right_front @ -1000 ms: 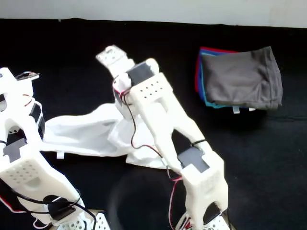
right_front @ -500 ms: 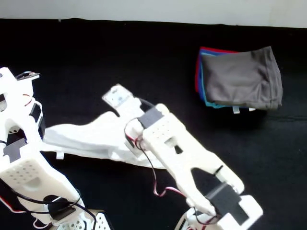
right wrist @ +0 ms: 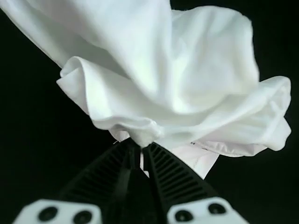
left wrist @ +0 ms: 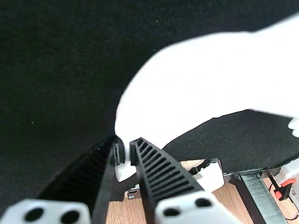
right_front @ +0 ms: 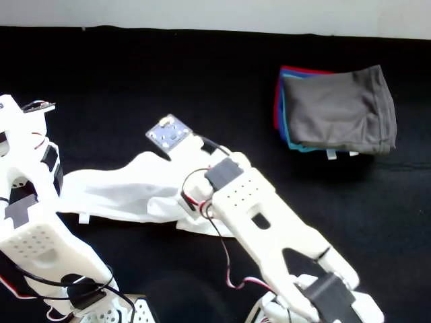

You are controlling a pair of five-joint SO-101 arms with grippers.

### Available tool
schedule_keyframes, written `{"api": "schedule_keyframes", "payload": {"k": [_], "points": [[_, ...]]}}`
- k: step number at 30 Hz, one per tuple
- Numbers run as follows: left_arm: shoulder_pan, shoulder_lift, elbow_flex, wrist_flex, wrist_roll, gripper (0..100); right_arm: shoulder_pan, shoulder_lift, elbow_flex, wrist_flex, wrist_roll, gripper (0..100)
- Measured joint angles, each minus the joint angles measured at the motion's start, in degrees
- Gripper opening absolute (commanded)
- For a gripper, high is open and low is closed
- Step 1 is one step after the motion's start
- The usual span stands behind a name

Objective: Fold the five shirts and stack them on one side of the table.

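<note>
Left hand and right hand each clamped on white shirt edge; thin pinch could slip, so fold bunches.

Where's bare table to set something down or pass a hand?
Free: the far strip of the table left of the folded stack; the gap between that stack and the white shirt; the near-right patch in front of the stack. Crowded: near-left, where the white shirt sprawls, pinched by left gripper and right gripper.
</note>
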State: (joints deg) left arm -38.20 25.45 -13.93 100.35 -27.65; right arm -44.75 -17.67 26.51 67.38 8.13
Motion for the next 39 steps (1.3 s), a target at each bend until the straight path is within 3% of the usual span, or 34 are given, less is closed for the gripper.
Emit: {"api": "schedule_keyframes", "payload": {"k": [8,17,22,28,39], "points": [[0.0,0.0,0.0,0.0,0.0,1,-0.4,-4.2,-0.9,6.2,0.4,0.5],[0.0,0.0,0.0,0.0,0.0,1,-8.9,-4.3,7.0,7.8,8.5,1.5],[0.0,0.0,0.0,0.0,0.0,1,-9.9,-4.7,6.4,13.9,10.5,17.3],[0.0,0.0,0.0,0.0,0.0,1,-9.9,-4.7,-5.0,24.5,11.0,18.3],[0.0,0.0,0.0,0.0,0.0,1,-9.9,6.7,-3.3,16.7,4.7,18.8]]}}
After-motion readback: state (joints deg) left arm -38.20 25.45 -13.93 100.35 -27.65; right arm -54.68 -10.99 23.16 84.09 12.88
